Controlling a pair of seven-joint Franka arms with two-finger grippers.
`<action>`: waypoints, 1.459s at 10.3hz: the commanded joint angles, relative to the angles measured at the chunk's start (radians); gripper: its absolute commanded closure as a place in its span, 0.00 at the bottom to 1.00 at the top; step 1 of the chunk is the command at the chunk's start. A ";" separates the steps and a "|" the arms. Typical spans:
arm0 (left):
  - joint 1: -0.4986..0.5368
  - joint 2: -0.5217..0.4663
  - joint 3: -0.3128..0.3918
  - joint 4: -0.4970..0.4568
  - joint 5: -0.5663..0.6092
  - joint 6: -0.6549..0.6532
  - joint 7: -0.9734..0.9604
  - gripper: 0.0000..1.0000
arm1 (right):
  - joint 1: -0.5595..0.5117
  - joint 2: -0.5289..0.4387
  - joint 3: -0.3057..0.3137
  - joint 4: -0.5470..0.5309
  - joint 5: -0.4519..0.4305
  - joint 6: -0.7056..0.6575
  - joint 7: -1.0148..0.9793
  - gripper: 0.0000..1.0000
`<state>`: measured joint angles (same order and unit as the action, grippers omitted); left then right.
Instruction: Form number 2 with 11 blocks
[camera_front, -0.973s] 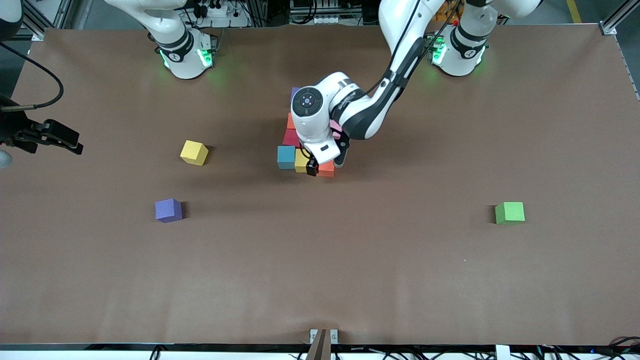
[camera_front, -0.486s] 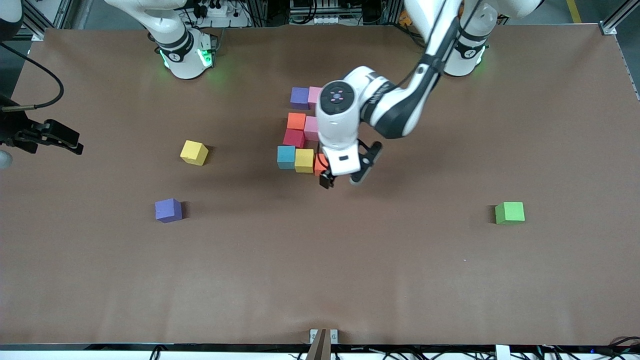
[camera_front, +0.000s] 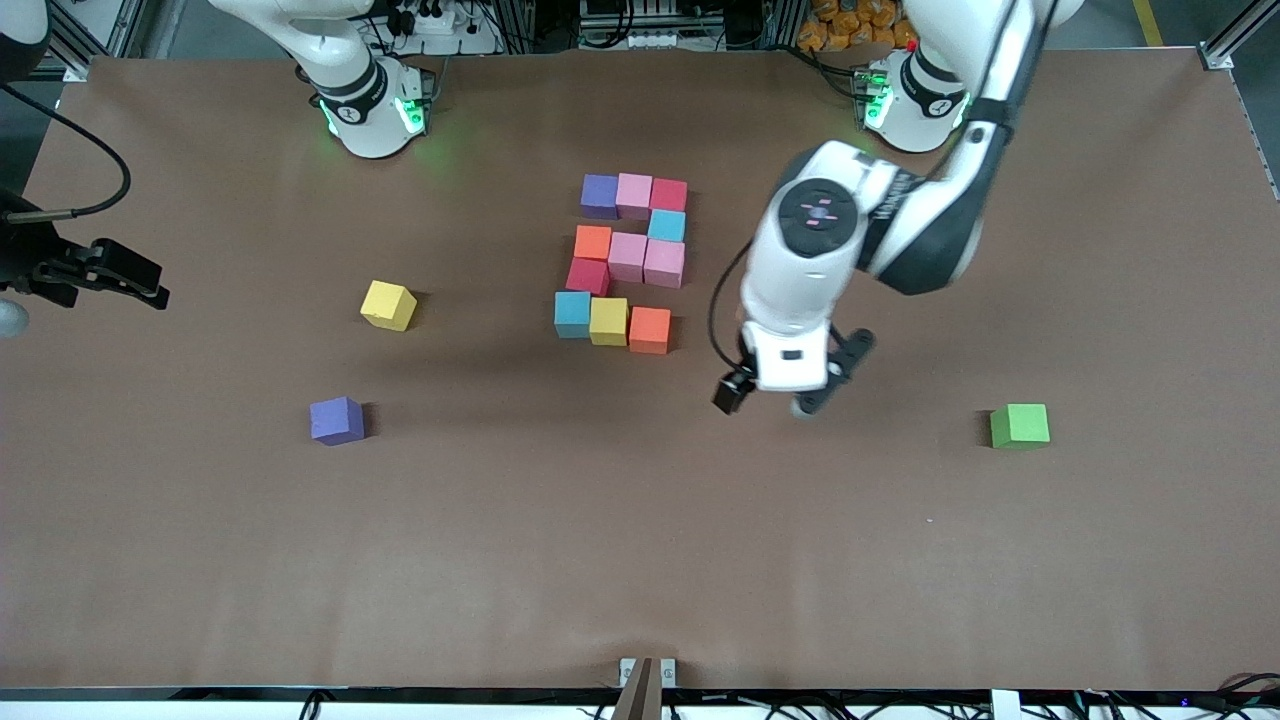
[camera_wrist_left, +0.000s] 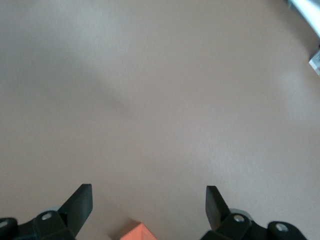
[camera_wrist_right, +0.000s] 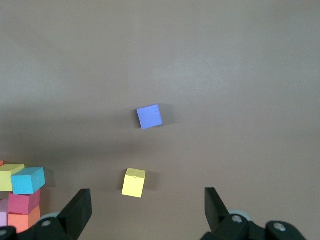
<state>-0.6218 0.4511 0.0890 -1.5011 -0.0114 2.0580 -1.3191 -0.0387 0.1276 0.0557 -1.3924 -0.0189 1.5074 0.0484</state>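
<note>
Lengthwise, the number 2 (camera_front: 628, 262) runs base-to-camera (top toward the bases).

1. Your number 2 (camera_front: 627, 262) lies flat mid-table, eleven cubes touching, slightly ragged.
2. From 12 o'clock down: purple, pink, red; one blue (camera_front: 666, 225); orange, pink, pink; one red (camera_front: 586, 276); blue, yellow, orange (camera_front: 650, 330).
3. At 9 o'clock of it, well apart, sits a spare yellow cube (camera_front: 388, 305); at 8 o'clock, a purple cube (camera_front: 336, 420).
</note>
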 joint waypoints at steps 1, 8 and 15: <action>0.132 -0.077 -0.067 -0.022 0.021 -0.059 0.177 0.00 | 0.006 0.006 -0.008 0.018 0.011 -0.007 0.007 0.00; 0.514 -0.235 -0.262 -0.063 0.079 -0.211 0.676 0.00 | 0.006 0.006 -0.008 0.018 0.011 -0.007 0.007 0.00; 0.705 -0.460 -0.319 -0.153 0.079 -0.361 0.974 0.00 | 0.006 0.006 -0.008 0.018 0.011 -0.007 0.007 0.00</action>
<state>0.0449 0.0336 -0.1947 -1.6241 0.0463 1.7150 -0.3628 -0.0362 0.1278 0.0525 -1.3915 -0.0188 1.5080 0.0484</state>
